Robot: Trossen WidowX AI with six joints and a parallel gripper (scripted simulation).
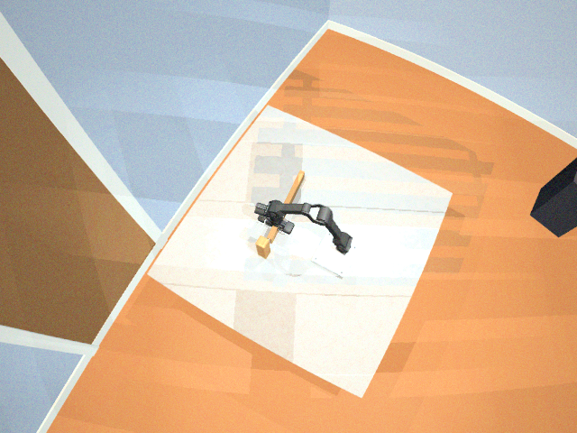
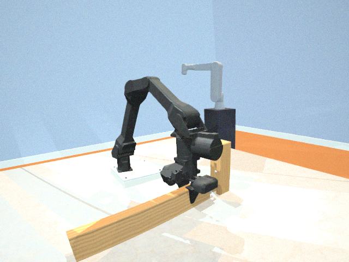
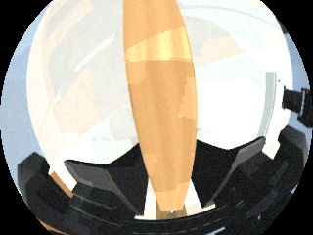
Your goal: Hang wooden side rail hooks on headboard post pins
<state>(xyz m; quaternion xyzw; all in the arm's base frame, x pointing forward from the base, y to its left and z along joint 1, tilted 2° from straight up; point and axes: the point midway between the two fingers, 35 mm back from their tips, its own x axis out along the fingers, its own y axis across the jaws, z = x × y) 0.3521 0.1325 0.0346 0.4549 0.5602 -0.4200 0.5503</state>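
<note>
The wooden side rail [image 1: 294, 188] [image 2: 126, 220] [image 3: 161, 98] lies lengthwise, low at the table, its near end close to the foot of the headboard post [image 1: 262, 246] [image 2: 224, 166]. My gripper [image 1: 276, 224] [image 2: 186, 194] [image 3: 168, 176] points down and is shut on the rail near its post end, one finger on each side. A pale pin [image 2: 215, 171] shows in the post's slot, above the level of the rail's top at that end. A small bit of steel hook [image 2: 211, 192] shows at the rail's end, low down; the rest of the hooks is hidden or too small to tell.
The arm's white base plate [image 2: 140, 176] stands behind the rail. The pale table top [image 1: 325, 336] reaches around post and rail. A grey arm [image 2: 216, 81] on a dark pedestal [image 2: 220, 124] [image 1: 559, 205] stands in the background, away from the table.
</note>
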